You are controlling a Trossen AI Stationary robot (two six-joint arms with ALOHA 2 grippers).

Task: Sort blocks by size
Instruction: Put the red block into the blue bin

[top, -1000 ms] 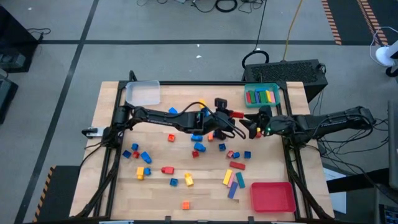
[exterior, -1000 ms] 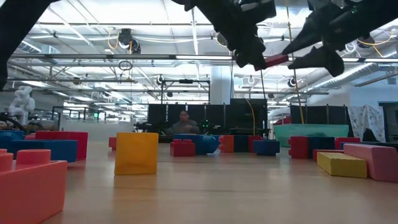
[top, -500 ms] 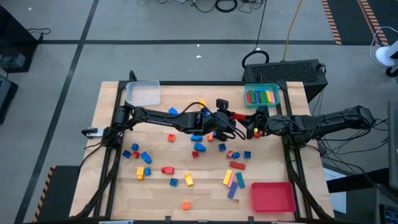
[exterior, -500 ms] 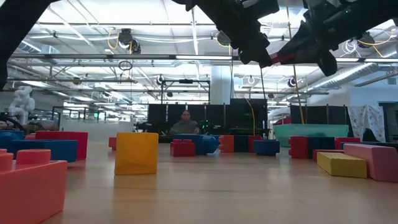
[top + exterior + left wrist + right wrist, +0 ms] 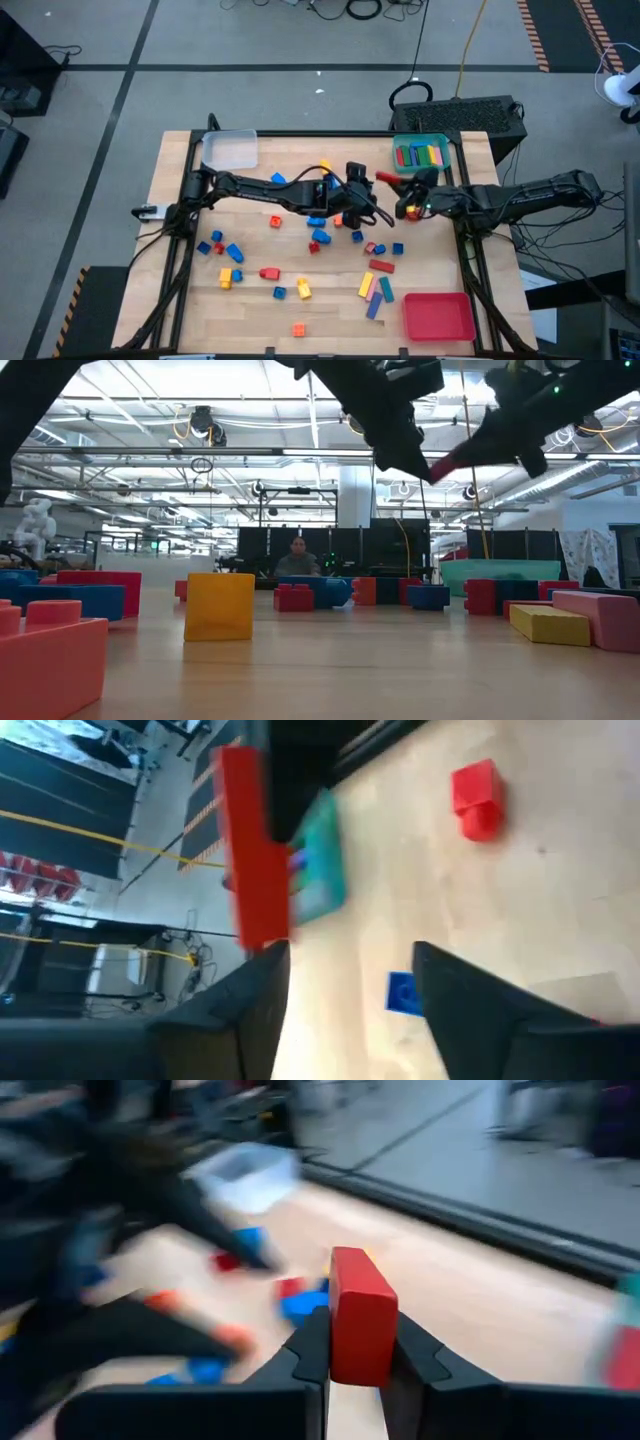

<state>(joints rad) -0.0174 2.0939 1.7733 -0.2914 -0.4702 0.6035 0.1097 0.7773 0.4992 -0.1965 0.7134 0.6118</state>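
Observation:
A long red block [image 5: 386,179] hangs in the air over the table's middle right, between my two grippers. My right gripper [image 5: 356,1348] is shut on it and shows in the high view [image 5: 407,197]. My left gripper [image 5: 350,988] stands open just left of it [image 5: 374,210], the block's free end [image 5: 262,925] just beyond one fingertip, not between its fingers. Many small blocks [image 5: 320,237] in blue, red, yellow and orange lie scattered on the wooden table [image 5: 250,300]. My right gripper pinches one end of the red block [image 5: 362,1342] between its two fingers. The fingers come from the table's right, pointing slightly down. The block juts out past the fingertips toward my left gripper, slanting [image 5: 450,461], clear of the table. My left gripper's fingers stand by the block's free end; I cannot tell whether one touches it.
A teal tray [image 5: 441,151] with several coloured bars stands at the far right, a clear tray [image 5: 230,150] at the far left, a red tray [image 5: 438,316] at the near right. Long bars [image 5: 376,288] lie left of the red tray. A person sits in the room beyond.
My right gripper has shut on the red block's end and rolled at the wrist. My left gripper, which held the block's other end, has opened and let go. The block, level before, now slants down toward my left gripper.

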